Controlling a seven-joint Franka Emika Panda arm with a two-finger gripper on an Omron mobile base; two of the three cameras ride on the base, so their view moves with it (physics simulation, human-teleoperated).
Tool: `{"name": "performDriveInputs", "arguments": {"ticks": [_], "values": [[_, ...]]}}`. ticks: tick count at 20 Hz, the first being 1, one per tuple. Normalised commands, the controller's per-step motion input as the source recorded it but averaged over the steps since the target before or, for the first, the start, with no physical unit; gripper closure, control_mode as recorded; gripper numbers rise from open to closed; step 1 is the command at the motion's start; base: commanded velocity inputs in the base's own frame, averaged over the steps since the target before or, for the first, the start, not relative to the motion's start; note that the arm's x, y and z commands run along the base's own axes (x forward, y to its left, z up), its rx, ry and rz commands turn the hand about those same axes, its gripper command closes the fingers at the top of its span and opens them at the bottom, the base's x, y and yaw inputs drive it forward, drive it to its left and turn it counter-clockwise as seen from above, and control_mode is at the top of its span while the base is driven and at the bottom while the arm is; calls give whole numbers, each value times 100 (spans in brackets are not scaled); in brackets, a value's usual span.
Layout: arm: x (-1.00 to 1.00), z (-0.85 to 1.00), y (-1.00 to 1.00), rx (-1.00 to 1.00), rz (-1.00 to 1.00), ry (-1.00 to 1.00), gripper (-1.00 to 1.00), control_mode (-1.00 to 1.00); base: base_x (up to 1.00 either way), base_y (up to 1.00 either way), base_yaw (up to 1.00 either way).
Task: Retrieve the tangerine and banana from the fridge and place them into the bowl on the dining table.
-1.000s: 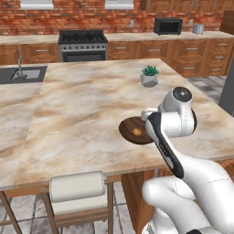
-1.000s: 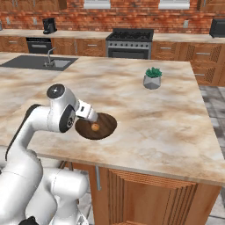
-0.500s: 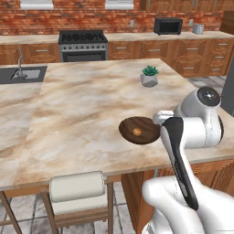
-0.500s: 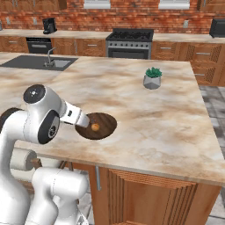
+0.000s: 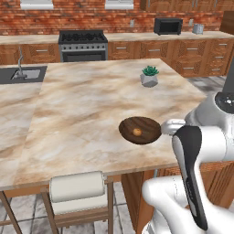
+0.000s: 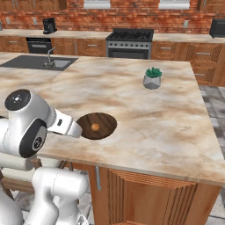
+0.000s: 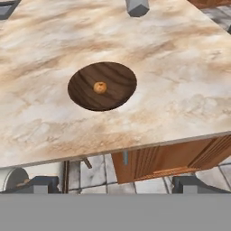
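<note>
The tangerine (image 7: 100, 87) sits alone near the middle of the bowl (image 7: 113, 76), a small orange ball on dark wood grain, and the gripper (image 7: 112, 185) hangs back from it beyond the table's near edge with its two dark finger tips (image 7: 38, 184) spread wide apart and nothing between them. From the left the arm's wrist sits just beside the bowl (image 5: 146, 125) at its right rim; from the right it sits just to the left of the bowl (image 6: 103, 121), with the fruit (image 6: 95, 127) plainly visible inside. The bowl rests close to the near edge of the dining table (image 5: 82, 105), a broad slab of beige-and-brown marbled stone on a wooden base. Farther along the top, well apart from the bowl, stands a small grey potted plant (image 5: 149, 77) with green leaves. A pale padded stool (image 5: 75, 186) is tucked under the table edge on the near side. A sink (image 6: 44, 63) with a tap is let into the stone on the far left. Beyond the table runs a red brick wall lined with brown cabinets (image 6: 189, 55), a dark stove (image 6: 129, 43) set among them, a black microwave (image 5: 168, 26) on the counter, and a dark coffee machine (image 6: 48, 25) at the far left corner. Grey tiles cover the floor (image 7: 94, 172) beneath.
</note>
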Motion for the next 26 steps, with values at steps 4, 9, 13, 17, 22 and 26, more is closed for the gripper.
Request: {"name": "performDriveInputs", "arguments": {"ticks": [4, 9, 13, 17, 22, 26], "values": [[-38, 0, 0, 0, 3, 0, -100, -100, 0, 0, 0], [-22, 0, 0, 0, 1, 0, -100, -100, 0, 0, 0], [0, 0, 0, 0, 0, 0, -100, 100, -32, -6, 0], [0, 0, 0, 0, 0, 0, -100, 100, -48, -56, -6], [0, 0, 0, 0, 0, 0, -100, 100, -58, -96, -15], [0, 0, 0, 0, 0, 0, -100, 100, -21, -100, -23]]}}
